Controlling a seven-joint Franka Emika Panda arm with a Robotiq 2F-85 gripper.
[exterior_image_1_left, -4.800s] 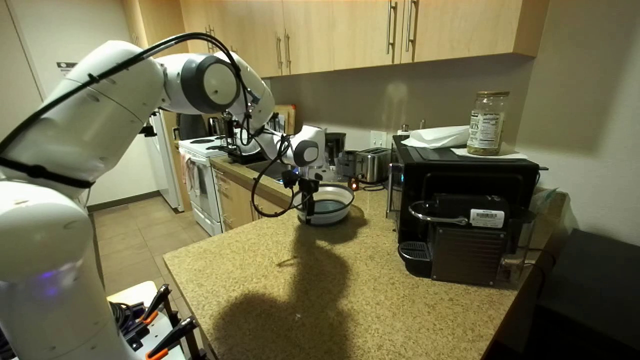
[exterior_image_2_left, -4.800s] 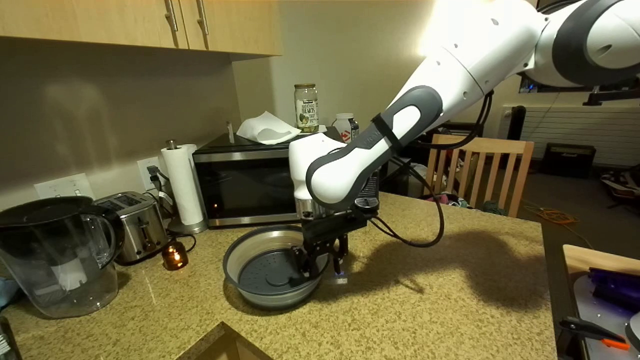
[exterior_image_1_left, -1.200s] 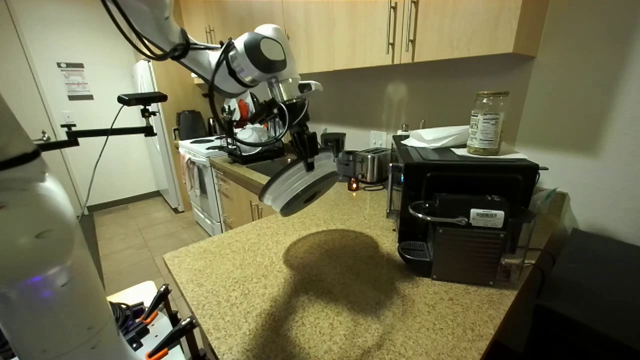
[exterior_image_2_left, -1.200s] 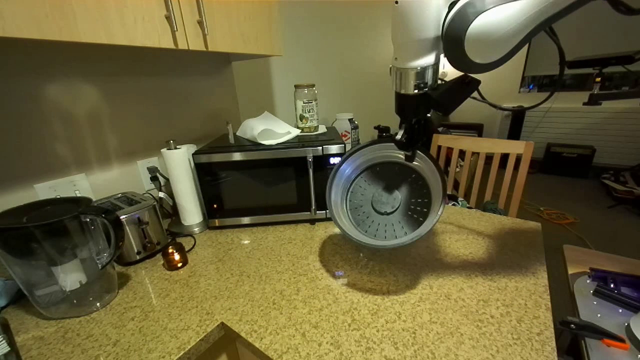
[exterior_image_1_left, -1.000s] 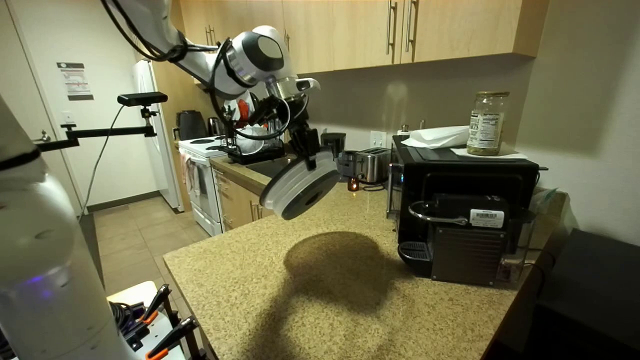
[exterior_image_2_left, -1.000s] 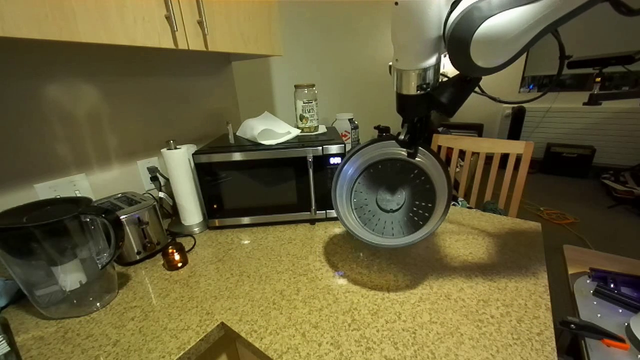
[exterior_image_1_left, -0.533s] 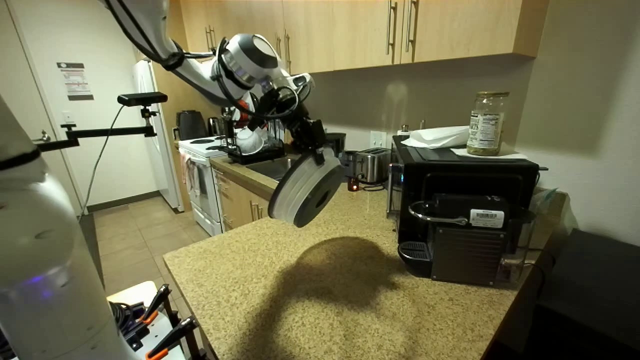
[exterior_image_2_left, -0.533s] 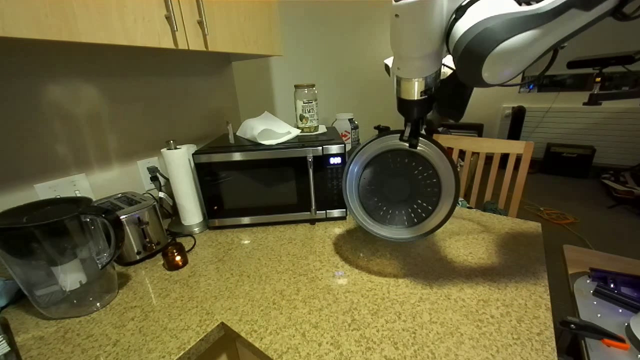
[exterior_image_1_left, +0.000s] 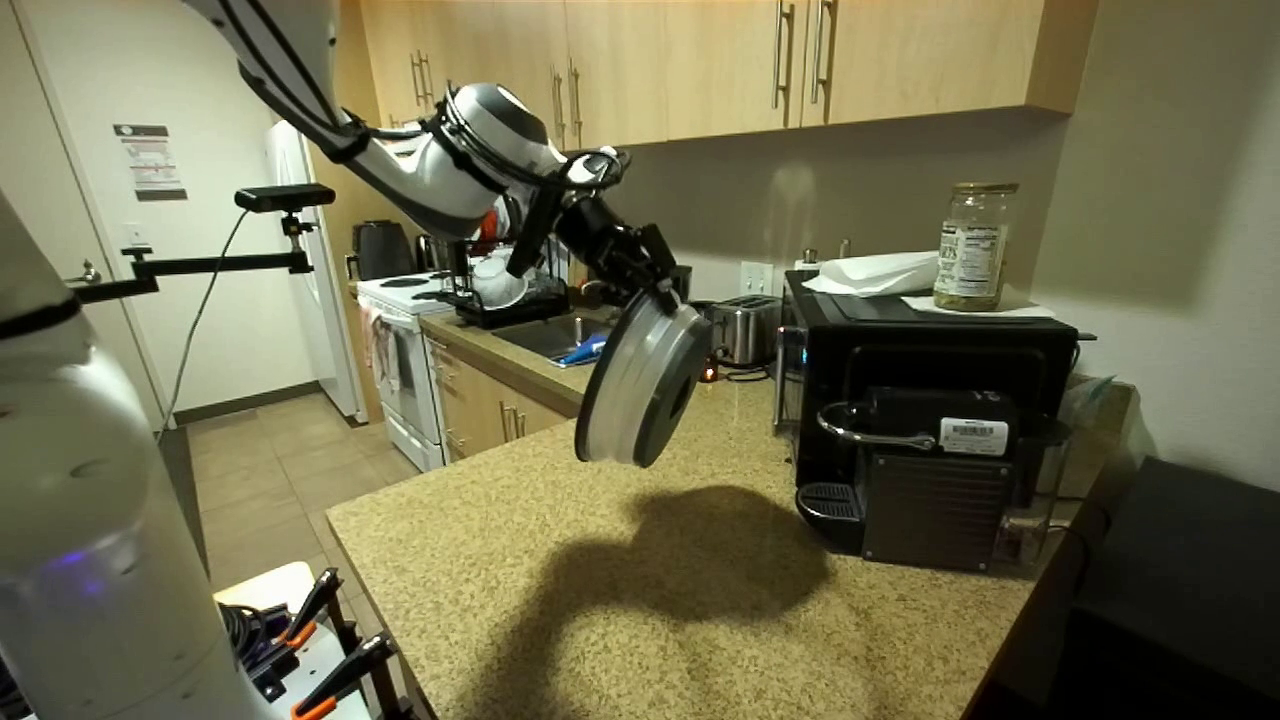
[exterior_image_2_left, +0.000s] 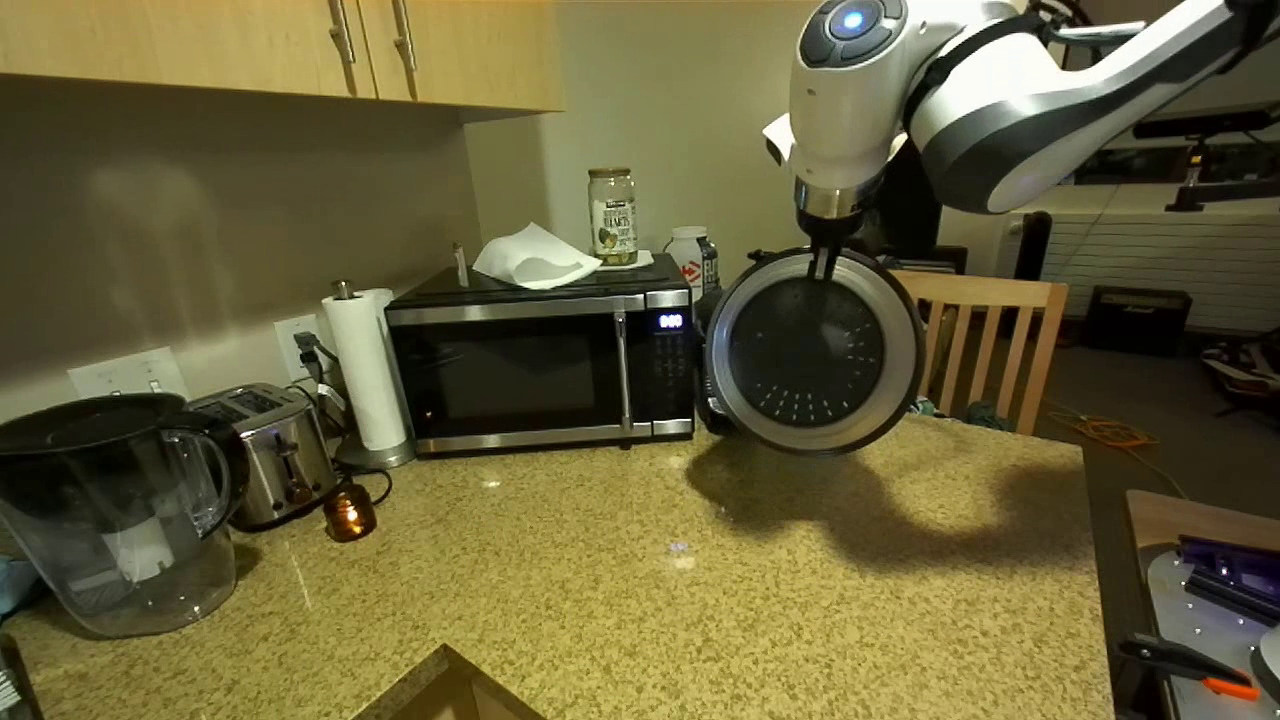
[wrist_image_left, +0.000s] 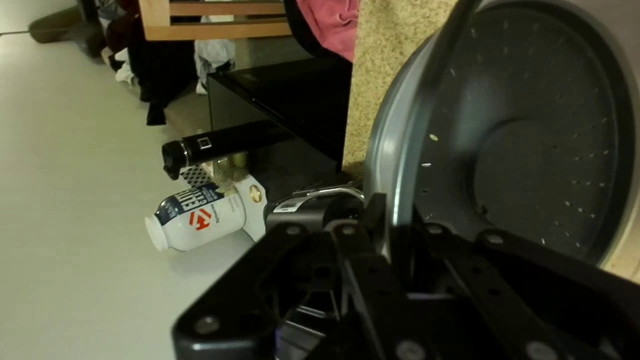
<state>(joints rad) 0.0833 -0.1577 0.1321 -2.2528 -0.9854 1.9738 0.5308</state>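
At lower centre of the wrist view, gripping a gray colander (wrist_image_left: 530, 150) by its rim with the hand (wrist_image_left: 393, 225), closed narrowly around the thin wall. In an exterior view, held apart from the tabletop (exterior_image_1_left: 470, 530), above it, between its left corner and the espresso machine (exterior_image_1_left: 935, 500) at right. Tilted nearly on edge, just below the hand.

Pale wood wall cabinets (exterior_image_1_left: 680, 70) with metal bar handles (exterior_image_1_left: 778, 55) are mounted above a speckled granite countertop (exterior_image_1_left: 480, 520). A white stove (exterior_image_1_left: 425, 375) and refrigerator (exterior_image_1_left: 325, 330) are set farther back on beige floor tiles (exterior_image_1_left: 295, 455). A pale glow (exterior_image_1_left: 795, 188) is cast on the back wall (exterior_image_1_left: 700, 205). In an exterior view, dark flooring (exterior_image_2_left: 1150, 380) and a ribbed white panel (exterior_image_2_left: 1130, 250) are seen behind a wooden slat-back chair (exterior_image_2_left: 985, 290).
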